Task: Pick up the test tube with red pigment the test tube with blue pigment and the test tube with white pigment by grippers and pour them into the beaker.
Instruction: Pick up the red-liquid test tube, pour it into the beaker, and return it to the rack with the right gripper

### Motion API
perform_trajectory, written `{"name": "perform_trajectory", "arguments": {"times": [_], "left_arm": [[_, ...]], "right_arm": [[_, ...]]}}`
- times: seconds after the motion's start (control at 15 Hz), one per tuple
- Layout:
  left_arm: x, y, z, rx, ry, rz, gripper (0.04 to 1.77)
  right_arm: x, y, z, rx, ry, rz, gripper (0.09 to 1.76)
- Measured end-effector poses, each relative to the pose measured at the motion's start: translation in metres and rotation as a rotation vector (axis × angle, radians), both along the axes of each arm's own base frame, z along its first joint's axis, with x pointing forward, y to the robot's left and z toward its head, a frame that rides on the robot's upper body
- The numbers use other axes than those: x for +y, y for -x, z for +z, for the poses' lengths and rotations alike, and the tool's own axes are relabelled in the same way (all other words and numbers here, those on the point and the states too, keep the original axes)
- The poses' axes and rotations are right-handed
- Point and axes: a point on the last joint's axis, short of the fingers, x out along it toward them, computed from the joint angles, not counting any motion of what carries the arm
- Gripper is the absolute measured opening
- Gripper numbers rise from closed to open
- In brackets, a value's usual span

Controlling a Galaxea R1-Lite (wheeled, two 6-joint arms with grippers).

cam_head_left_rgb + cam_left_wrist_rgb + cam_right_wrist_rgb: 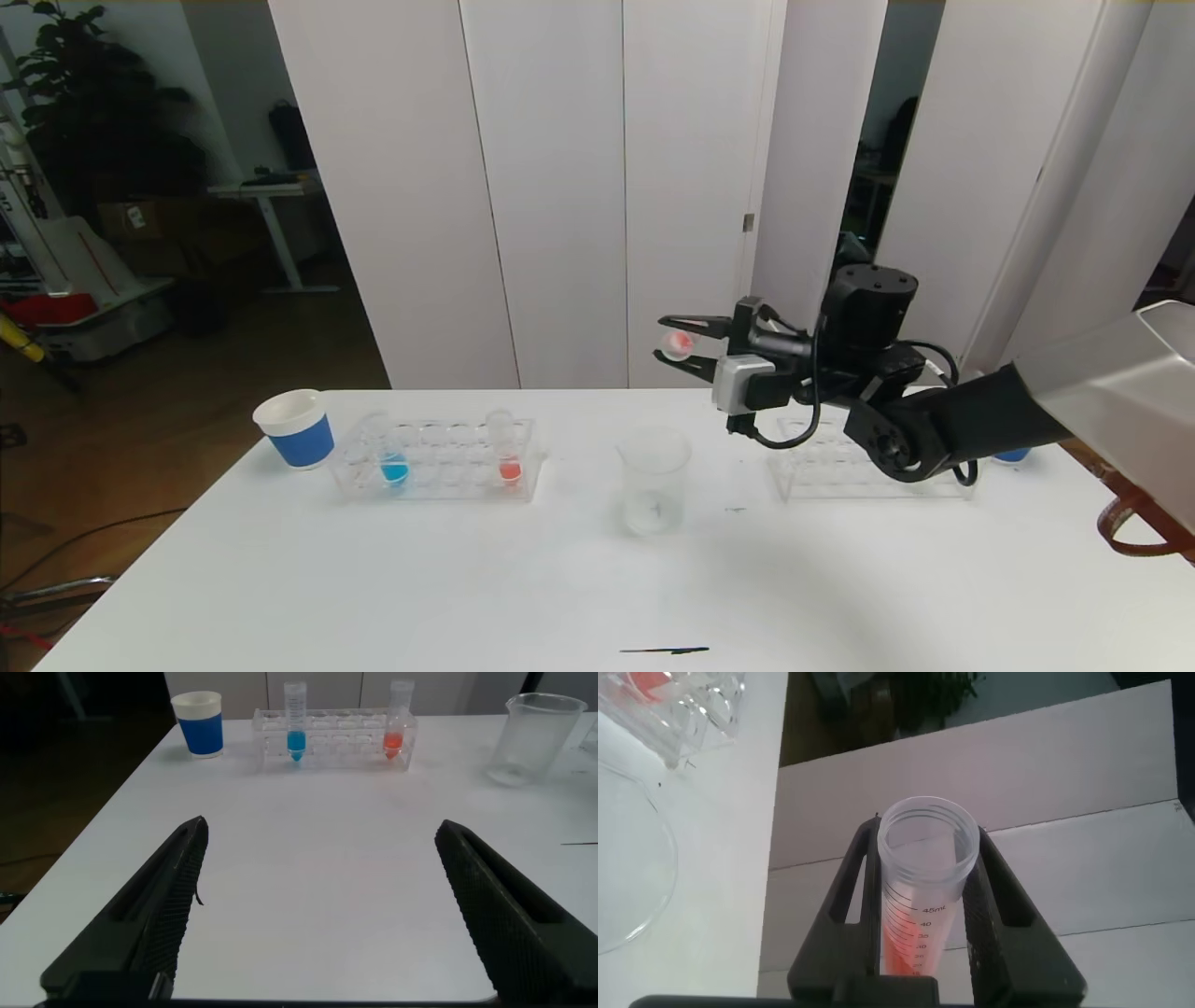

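1. The right gripper [674,343] is raised above the white table [467,579], up and to the right of the beaker [653,481]. Its fingers are clamped on a tube with red liquid [676,343], held roughly level with its open mouth facing the head camera.
2. From the right wrist camera the same tube [924,896] sits between the two black fingers [850,905], red liquid low inside it and printed scale marks on its wall.
3. The beaker stands upright near the table's middle; it looks empty or nearly so, though the clear glass makes that hard to judge.
4. A clear rack [439,462] stands to the beaker's left. The tube with blue liquid [393,467] is upright in it toward the left end, and another tube with red liquid [508,457] stands toward its right end.
5. A white-and-blue paper cup [296,429] stands just left of that rack.
6. A second clear rack [840,471] lies to the right of the beaker, partly hidden behind the right arm.
7. The left gripper [318,915] hovers low over the near part of the table, its fingers spread wide with nothing between them.
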Motion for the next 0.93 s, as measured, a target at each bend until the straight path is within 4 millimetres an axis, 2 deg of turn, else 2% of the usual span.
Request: {"name": "perform_trajectory", "arguments": {"times": [0.47, 0.93], "left_arm": [[0.000, 0.000, 0.000, 0.000, 0.000, 0.000, 1.74], [0.000, 0.000, 0.000, 0.000, 0.000, 0.000, 1.74]], "right_arm": [[0.001, -0.004, -0.010, -0.210, 0.113, -0.014, 0.58], [0.006, -0.012, -0.002, -0.359, 0.150, -0.024, 0.58]]}}
